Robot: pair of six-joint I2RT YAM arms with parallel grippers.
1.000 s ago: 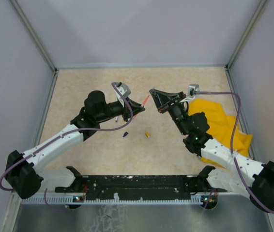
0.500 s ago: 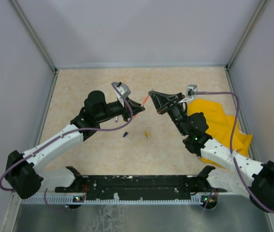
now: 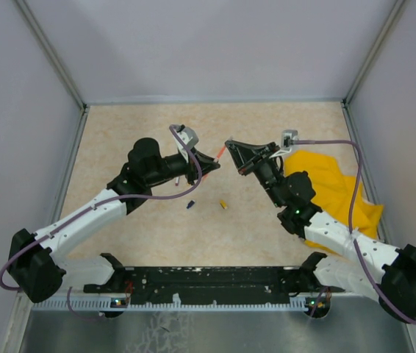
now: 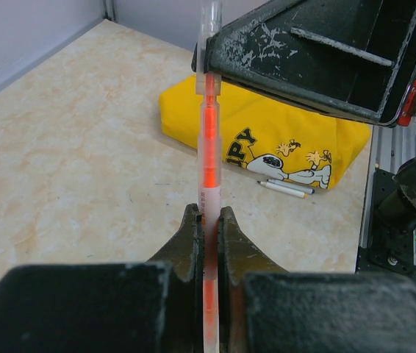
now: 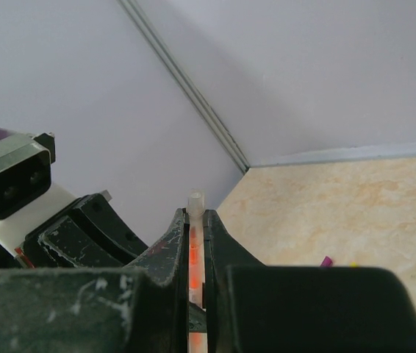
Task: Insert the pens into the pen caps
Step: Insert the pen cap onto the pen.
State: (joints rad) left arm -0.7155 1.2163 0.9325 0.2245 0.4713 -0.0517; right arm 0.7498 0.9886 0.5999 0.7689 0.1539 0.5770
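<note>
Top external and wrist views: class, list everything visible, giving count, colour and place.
orange pen: one, orange and clear, held in the air between both grippers
cloth: one, yellow with a cartoon print, on the table's right side
white pen: at least one, lying on the table beside the cloth
dark blue cap: one, on the table near its middle
yellow cap: one, just right of the dark blue cap
purple cap: one, on the table, seen in the right wrist view
table: one, beige
left gripper: black, shut on the orange pen
right gripper: black, shut on the pen's other end

Pale lilac walls [image 3: 215,44], perhaps marbled tabletop [image 3: 142,235]
</note>
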